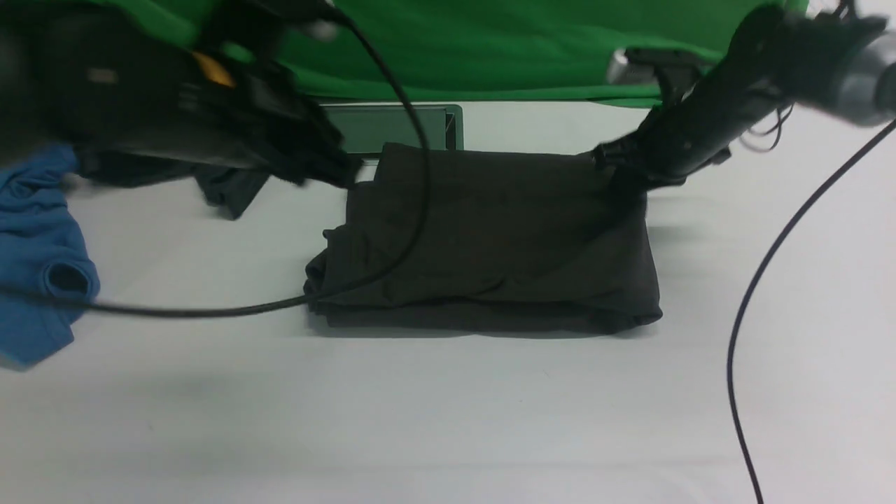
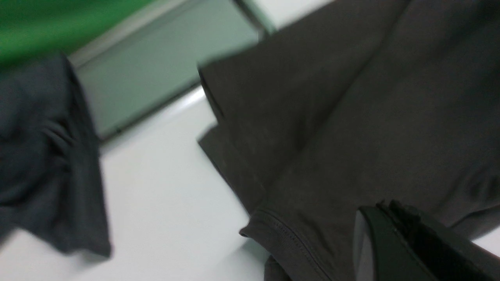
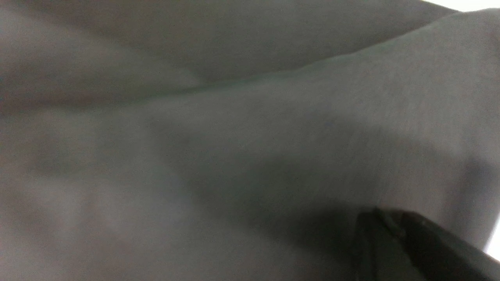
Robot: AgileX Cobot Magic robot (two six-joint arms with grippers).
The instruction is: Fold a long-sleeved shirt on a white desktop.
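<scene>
Lying in a thick folded rectangle on the broad plain white desktop (image 1: 448, 420), the large, very dark brownish-black knit long-sleeved shirt (image 1: 490, 245) fills the middle of the front view, its stacked layers showing along the near edge.

The right gripper (image 1: 623, 183) reaches down to the shirt's far right corner, and the cloth rises in a small peak right at its tip, so the fingers seem to be pinching the fabric; they are sunk too deep in the dark cloth to be sure. In the right wrist view two closed black fingers sit against the knit, which covers nearly the whole picture.

The left gripper (image 1: 334, 168) is blurred, its tip just beside the shirt's far left corner. Those fingers are pressed together, with nothing between them. In the left wrist view two black fingers pressed together lie over the shirt near a stitched hem, with bare white desktop just beside it.

Beyond the left fingers a smaller slate-grey garment (image 1: 224, 189) lies crumpled under the arm, and a bright blue shirt (image 1: 38, 259) sits well apart from them at the desk's edge. A flat grey framed panel (image 1: 392, 126) rests just behind the shirt, before the bright green cloth backdrop (image 1: 490, 49). Thin black cables (image 1: 770, 266) cross the desktop on both sides.
</scene>
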